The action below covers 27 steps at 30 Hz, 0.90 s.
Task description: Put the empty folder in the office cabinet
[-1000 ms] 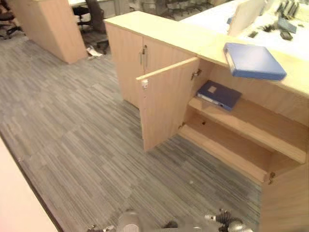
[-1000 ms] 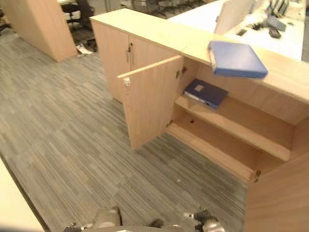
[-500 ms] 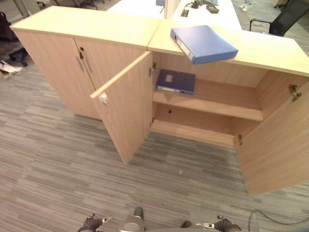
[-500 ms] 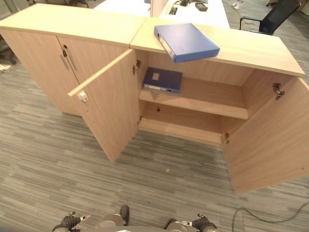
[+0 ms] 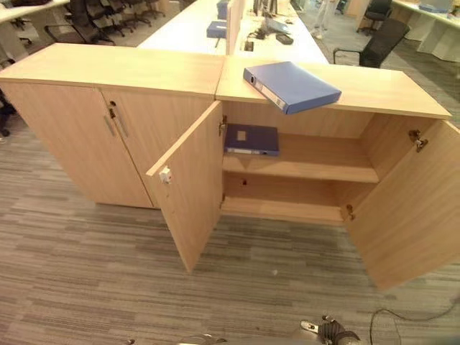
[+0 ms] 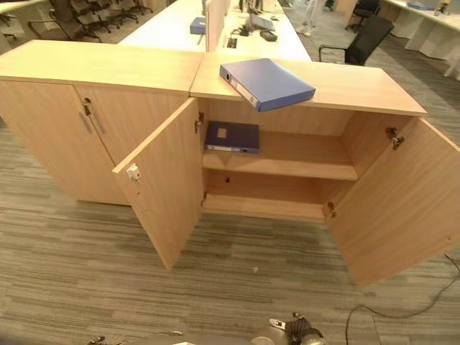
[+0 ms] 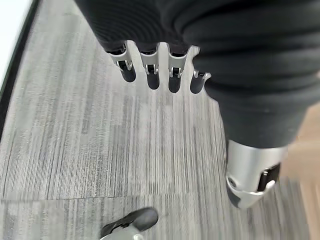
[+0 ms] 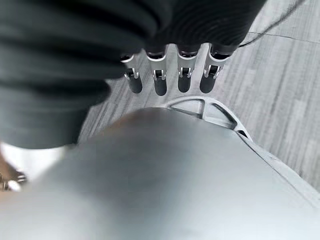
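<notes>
Office carpet underfoot; cabinet doors open for loading. Blue folder atop cabinet, well beyond left hand and right hand, both hanging relaxed, empty.

blue folder, light wood cabinet, grey-striped carpet
</notes>
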{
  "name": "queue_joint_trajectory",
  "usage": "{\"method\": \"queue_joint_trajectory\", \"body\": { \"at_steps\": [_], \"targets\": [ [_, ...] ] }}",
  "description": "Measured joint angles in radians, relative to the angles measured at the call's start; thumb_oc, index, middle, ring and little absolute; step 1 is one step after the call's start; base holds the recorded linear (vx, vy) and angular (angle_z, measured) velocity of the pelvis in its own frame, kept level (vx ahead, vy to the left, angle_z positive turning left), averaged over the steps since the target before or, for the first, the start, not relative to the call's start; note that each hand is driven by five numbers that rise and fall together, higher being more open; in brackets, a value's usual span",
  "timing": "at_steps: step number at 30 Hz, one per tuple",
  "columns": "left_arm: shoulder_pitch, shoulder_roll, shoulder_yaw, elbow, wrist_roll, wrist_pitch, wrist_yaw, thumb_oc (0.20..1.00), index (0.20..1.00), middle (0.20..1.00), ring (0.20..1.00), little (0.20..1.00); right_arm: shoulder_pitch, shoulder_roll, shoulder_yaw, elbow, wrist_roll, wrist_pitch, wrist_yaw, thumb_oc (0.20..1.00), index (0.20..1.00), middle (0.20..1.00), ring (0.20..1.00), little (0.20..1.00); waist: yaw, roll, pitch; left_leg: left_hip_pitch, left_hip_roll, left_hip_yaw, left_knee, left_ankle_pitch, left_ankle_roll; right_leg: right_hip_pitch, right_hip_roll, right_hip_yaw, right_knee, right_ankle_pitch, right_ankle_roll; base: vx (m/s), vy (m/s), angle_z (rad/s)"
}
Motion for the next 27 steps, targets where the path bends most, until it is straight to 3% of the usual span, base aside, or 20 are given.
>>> {"method": "queue_joint_trajectory", "body": {
  "at_steps": [3,8,9,11,12,13,15,16,18,19,20,21,23,25,27],
  "targets": [
    [-0.083,0.002,-0.053,-0.056,0.002,-0.009,-0.015,1.000,1.000,1.000,1.000,1.000,-0.024,0.002,0.004,-0.005,-0.001,0.003,0.000,1.000,1.000,1.000,1.000,1.000,-0.016,-0.024,0.036,-0.006,0.007,-0.002,0.002,0.009,-0.006,-0.004,0.068,-0.125,-0.131,-0.011,0.002,0.08,-0.111,0.03],
    [-0.079,0.017,-0.137,-0.263,0.038,-0.033,-0.073,1.000,1.000,1.000,1.000,1.000,-0.035,0.000,0.008,-0.007,-0.020,0.006,0.009,1.000,1.000,1.000,1.000,1.000,-0.027,-0.034,0.032,0.003,0.016,-0.007,-0.002,0.001,-0.039,0.032,0.081,-0.220,-0.291,-0.006,-0.006,0.21,-0.128,0.11],
    [-0.080,0.019,-0.140,-0.311,0.052,-0.023,-0.087,1.000,1.000,1.000,1.000,1.000,-0.043,-0.005,0.008,-0.008,-0.042,0.007,0.010,1.000,1.000,1.000,1.000,1.000,-0.030,-0.034,0.028,0.012,0.028,-0.009,-0.005,-0.002,-0.055,0.056,0.101,-0.228,-0.315,-0.030,-0.036,0.39,-0.206,-0.02],
    [-0.037,0.028,-0.152,-0.411,0.055,-0.020,-0.110,1.000,1.000,1.000,1.000,1.000,-0.040,-0.015,0.009,-0.007,-0.048,0.007,0.012,1.000,1.000,1.000,1.000,1.000,-0.032,0.001,-0.011,0.013,0.065,-0.015,-0.001,-0.020,-0.092,0.071,0.162,-0.241,-0.346,-0.065,-0.085,0.29,-0.175,-0.04],
    [-0.033,0.041,-0.163,-0.440,0.055,-0.022,-0.115,1.000,1.000,1.000,1.000,1.000,-0.037,-0.014,0.009,-0.009,-0.048,0.007,0.016,1.000,1.000,1.000,1.000,1.000,-0.034,0.001,-0.022,0.013,0.073,-0.017,0.007,-0.020,-0.097,0.073,0.177,-0.237,-0.364,-0.075,-0.123,0.29,-0.225,-0.07],
    [-0.033,0.048,-0.169,-0.439,0.055,-0.025,-0.125,1.000,1.000,1.000,1.000,1.000,-0.033,-0.017,0.011,-0.008,-0.048,0.006,0.018,1.000,1.000,1.000,1.000,1.000,-0.032,0.009,-0.045,0.013,0.091,-0.026,0.022,-0.022,-0.105,0.091,0.202,-0.237,-0.377,-0.070,-0.189,0.30,-0.229,-0.06],
    [-0.030,0.059,-0.175,-0.471,0.055,-0.022,-0.131,1.000,1.000,1.000,1.000,1.000,-0.032,-0.027,0.014,-0.009,-0.049,0.007,0.022,1.000,1.000,1.000,1.000,1.000,-0.042,0.020,-0.070,0.018,0.128,-0.030,0.041,-0.057,-0.143,0.103,0.232,-0.243,-0.367,-0.115,-0.209,0.19,-0.147,-0.01],
    [-0.030,0.062,-0.172,-0.467,0.055,-0.026,-0.131,1.000,1.000,1.000,1.000,1.000,-0.032,-0.025,0.016,-0.010,-0.049,0.006,0.023,1.000,1.000,1.000,1.000,1.000,-0.039,0.011,-0.081,0.012,0.130,-0.031,0.053,-0.056,-0.143,0.104,0.236,-0.242,-0.365,-0.119,-0.238,0.27,-0.255,-0.02],
    [-0.045,0.061,-0.174,-0.474,0.054,-0.022,-0.136,1.000,1.000,1.000,1.000,1.000,-0.034,-0.038,0.019,-0.011,-0.049,0.005,0.025,1.000,1.000,1.000,1.000,1.000,-0.052,0.013,-0.105,0.001,0.168,-0.035,0.073,-0.082,-0.163,0.104,0.252,-0.248,-0.331,-0.160,-0.238,0.22,-0.250,0.08],
    [-0.046,0.064,-0.174,-0.486,0.054,-0.020,-0.140,1.000,1.000,1.000,1.000,1.000,-0.035,-0.044,0.034,-0.009,-0.050,0.006,0.028,1.000,1.000,1.000,1.000,1.000,-0.059,0.016,-0.107,-0.011,0.188,-0.038,0.092,-0.121,-0.182,0.099,0.250,-0.244,-0.295,-0.184,-0.224,0.14,-0.296,0.20],
    [-0.045,0.079,-0.175,-0.489,0.053,-0.020,-0.146,1.000,1.000,1.000,1.000,1.000,-0.021,-0.038,0.046,-0.013,-0.064,0.006,0.034,1.000,1.000,1.000,1.000,1.000,-0.059,-0.011,-0.119,-0.037,0.195,-0.035,0.168,-0.120,-0.188,0.098,0.250,-0.242,-0.291,-0.214,-0.246,0.12,-0.301,0.29],
    [-0.051,0.091,-0.176,-0.490,0.052,-0.017,-0.148,1.000,1.000,1.000,1.000,1.000,-0.020,-0.034,0.045,-0.013,-0.078,0.006,0.040,1.000,1.000,1.000,1.000,1.000,-0.062,-0.025,-0.120,-0.086,0.218,-0.017,0.295,-0.137,-0.209,0.105,0.259,-0.248,-0.302,-0.235,-0.244,0.11,-0.292,0.19],
    [-0.045,0.117,-0.176,-0.504,0.052,-0.015,-0.150,1.000,1.000,1.000,1.000,1.000,-0.021,-0.023,0.046,-0.013,-0.078,0.006,0.042,1.000,1.000,1.000,1.000,1.000,-0.052,-0.055,-0.113,-0.228,0.299,0.046,0.613,-0.120,-0.210,0.132,0.293,-0.244,-0.357,-0.228,-0.265,0.06,-0.153,-0.13],
    [-0.004,0.117,-0.173,-0.534,0.032,-0.012,-0.157,1.000,1.000,1.000,1.000,1.000,-0.015,-0.032,0.053,-0.006,-0.077,0.005,0.037,1.000,1.000,1.000,1.000,1.000,-0.025,-0.021,-0.106,-0.333,0.397,0.006,0.911,-0.044,-0.264,0.189,0.370,-0.222,-0.415,-0.232,-0.280,0.09,-0.137,-0.54],
    [0.003,0.112,-0.170,-0.539,0.013,-0.012,-0.159,1.000,1.000,1.000,1.000,1.000,-0.013,-0.032,0.055,-0.003,-0.078,0.007,0.038,1.000,1.000,1.000,1.000,1.000,-0.019,-0.005,-0.090,-0.406,0.417,0.035,0.975,-0.036,-0.275,0.196,0.384,-0.201,-0.432,-0.243,-0.291,0.07,-0.049,-0.31]
  ]
}}
